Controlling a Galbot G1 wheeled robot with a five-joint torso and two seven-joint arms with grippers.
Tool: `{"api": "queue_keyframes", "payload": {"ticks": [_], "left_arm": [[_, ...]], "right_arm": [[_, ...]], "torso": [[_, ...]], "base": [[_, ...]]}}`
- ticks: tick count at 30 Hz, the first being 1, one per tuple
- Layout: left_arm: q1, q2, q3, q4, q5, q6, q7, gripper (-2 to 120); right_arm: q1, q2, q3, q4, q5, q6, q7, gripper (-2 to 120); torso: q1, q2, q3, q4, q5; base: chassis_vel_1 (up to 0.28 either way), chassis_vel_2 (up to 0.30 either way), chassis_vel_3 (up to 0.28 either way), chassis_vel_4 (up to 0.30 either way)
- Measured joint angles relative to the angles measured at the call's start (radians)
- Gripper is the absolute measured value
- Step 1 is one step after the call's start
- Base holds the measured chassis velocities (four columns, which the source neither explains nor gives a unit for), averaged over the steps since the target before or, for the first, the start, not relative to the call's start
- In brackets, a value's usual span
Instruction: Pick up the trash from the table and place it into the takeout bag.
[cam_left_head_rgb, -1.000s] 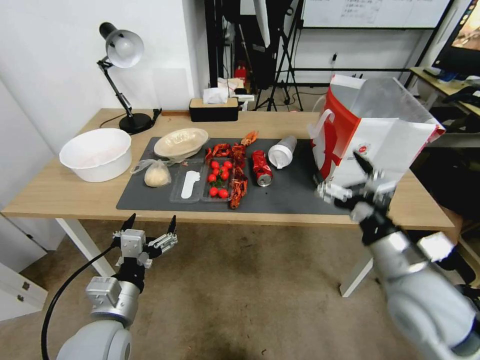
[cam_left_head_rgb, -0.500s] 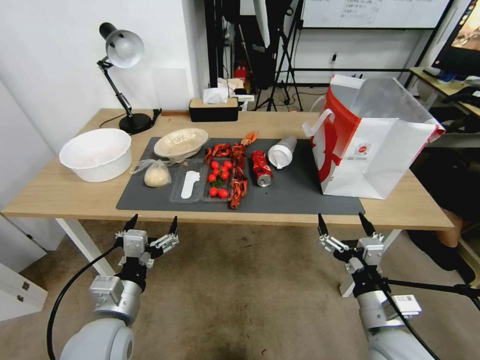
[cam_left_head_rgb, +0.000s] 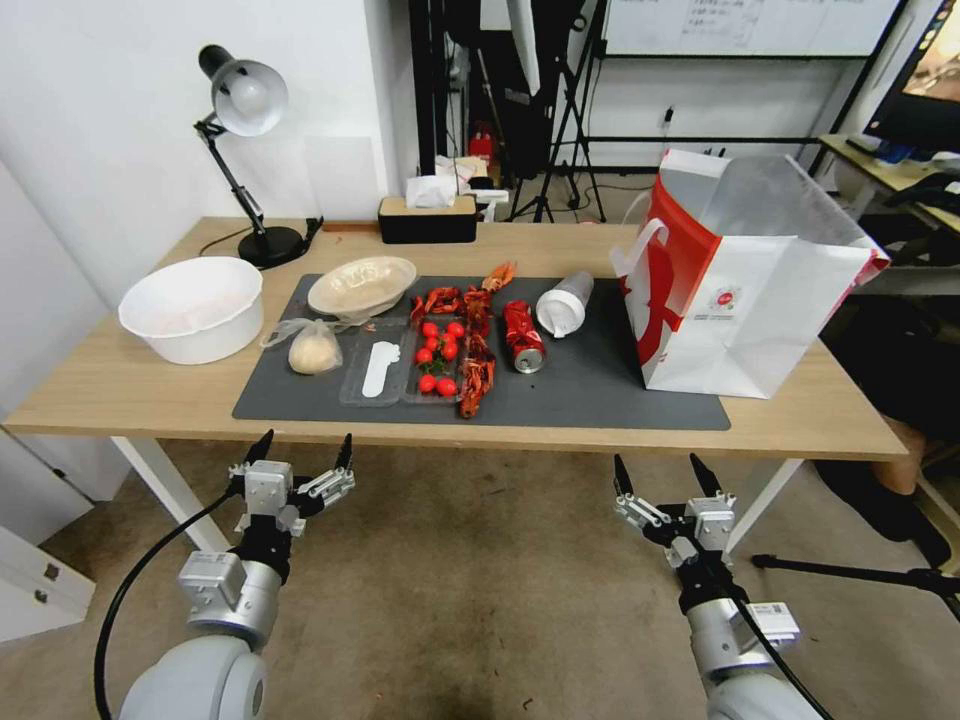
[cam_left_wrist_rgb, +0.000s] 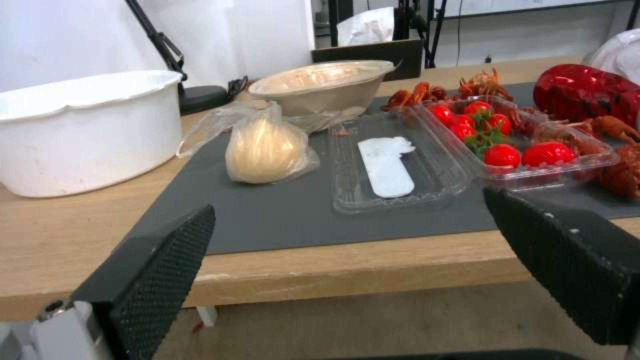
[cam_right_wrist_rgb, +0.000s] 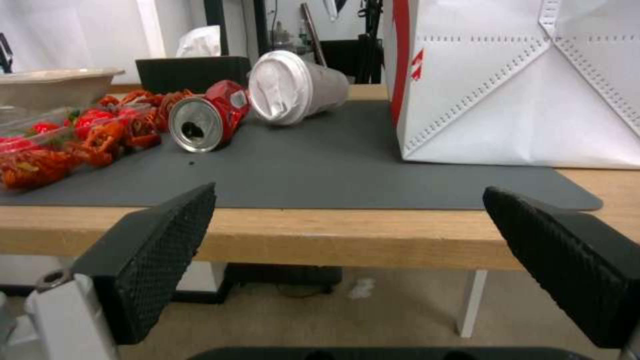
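Crushed red can (cam_left_head_rgb: 523, 336) lying on its side on the grey mat (cam_left_head_rgb: 590, 385), open mouth toward the desk's near edge. Probably light and stiff but dented and slick; best pinched across the middle of its body, not at the rim. White-lidded cup (cam_left_head_rgb: 563, 303) tipped over just beside the can, toward the bag (cam_left_head_rgb: 745, 275); likely light, thin-walled, easy to crush, so a gentle hold around the wall near the lid. On the can's other side, red shellfish scraps (cam_left_head_rgb: 476, 360) and a clear tray of tomatoes (cam_left_head_rgb: 437, 358); loose, messy, probably hard to pinch singly. Farther from the can, a clear bag with a pale lump (cam_left_head_rgb: 313, 350), soft and slippery-looking, best gathered at the knotted film. Beige bowl (cam_left_head_rgb: 362, 284) behind it, shallow, light; rim the likely hold.

Bag upright at the mat's far end from the bowl, mouth open.

Left tool (cam_left_head_rgb: 301, 456) and right tool (cam_left_head_rgb: 666, 480) both below the desk's (cam_left_head_rgb: 130, 385) near edge, spread wide, holding nothing.
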Motion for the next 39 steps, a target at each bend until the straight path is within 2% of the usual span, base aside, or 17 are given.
{"api": "queue_keyframes", "payload": {"ticks": [9,12,17,20,24,28,39], "left_arm": [[-0.004,0.001,-0.002,0.002,-0.001,0.000,0.000,100],[-0.005,0.001,-0.003,0.003,-0.002,0.000,-0.001,100],[-0.006,-0.001,-0.004,0.007,-0.001,-0.001,-0.001,100],[-0.006,-0.004,-0.005,0.010,0.000,-0.001,-0.001,100],[-0.006,-0.005,-0.008,0.011,0.001,-0.002,-0.001,100],[-0.003,-0.009,-0.017,0.012,0.002,-0.006,-0.001,100],[0.004,-0.019,-0.027,0.014,0.004,-0.025,-0.005,100]], "right_arm": [[0.141,-0.010,-0.066,0.034,0.024,-0.119,0.067,100],[0.227,-0.019,-0.102,0.036,0.067,-0.171,0.077,100],[0.319,-0.035,-0.149,0.013,0.127,-0.205,0.077,100],[0.442,-0.055,-0.219,-0.037,0.222,-0.243,0.083,100],[0.532,-0.065,-0.270,-0.086,0.278,-0.259,0.088,100],[0.708,-0.067,-0.376,-0.186,0.374,-0.283,0.104,100],[0.875,-0.021,-0.508,-0.311,0.427,-0.312,0.143,100]], "torso": [[0.000,0.000,0.000,0.0000,0.0000],[0.000,0.000,0.000,0.0000,0.0001],[0.000,0.000,0.000,-0.0002,0.0002],[0.000,0.000,0.000,0.0001,0.0002],[0.000,0.000,0.000,0.0000,0.0001],[0.000,0.000,0.000,0.0003,-0.0001],[0.000,0.000,0.000,0.0000,0.0000]], "base": [[0.000,0.000,0.000,0.000],[0.000,0.000,0.000,0.000],[0.000,0.000,0.000,0.000],[0.000,0.000,0.000,0.000],[0.000,0.000,0.000,0.000],[0.000,0.000,0.000,0.000],[0.000,0.000,0.000,0.000]]}}
